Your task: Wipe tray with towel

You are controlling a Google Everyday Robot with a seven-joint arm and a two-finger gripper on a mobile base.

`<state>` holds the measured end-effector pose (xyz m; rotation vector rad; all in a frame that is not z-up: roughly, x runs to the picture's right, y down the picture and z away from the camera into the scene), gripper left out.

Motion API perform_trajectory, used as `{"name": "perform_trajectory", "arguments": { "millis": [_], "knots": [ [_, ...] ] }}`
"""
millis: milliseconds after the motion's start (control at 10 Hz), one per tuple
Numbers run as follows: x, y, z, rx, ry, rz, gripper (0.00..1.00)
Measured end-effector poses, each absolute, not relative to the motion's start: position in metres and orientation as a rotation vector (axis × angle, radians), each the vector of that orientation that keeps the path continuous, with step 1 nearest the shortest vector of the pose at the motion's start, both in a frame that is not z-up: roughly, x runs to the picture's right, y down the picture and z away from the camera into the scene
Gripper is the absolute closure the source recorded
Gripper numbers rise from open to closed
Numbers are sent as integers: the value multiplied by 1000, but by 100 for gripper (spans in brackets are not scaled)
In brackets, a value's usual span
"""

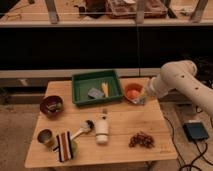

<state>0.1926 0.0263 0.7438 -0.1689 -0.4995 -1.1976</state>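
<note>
Wooden table (120, 127) bears the tray (82, 85), left of the pressed-together gripper (139, 100) at the orange bowl (132, 91)

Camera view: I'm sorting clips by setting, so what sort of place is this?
Probably a robotics lab or workshop: a wooden table holding a green tray, metal racking behind, a cabled box on the floor. The end effector sits beside the orange bowl.

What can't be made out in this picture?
Camera view:
- Hand, beside the orange bowl: too small to tell whether it holds anything.
- Two small items in the green tray: too small to name.
- Robot's base: cut off by the right edge.
</note>
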Motion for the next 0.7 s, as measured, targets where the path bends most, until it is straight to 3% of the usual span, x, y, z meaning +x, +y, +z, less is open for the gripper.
{"name": "perform_trajectory", "arguments": {
  "millis": [300, 700],
  "knots": [
    [128, -4, 782, -90, -595, -1245, 100],
    [116, -8, 790, -77, -611, -1251, 100]
  ]
}}
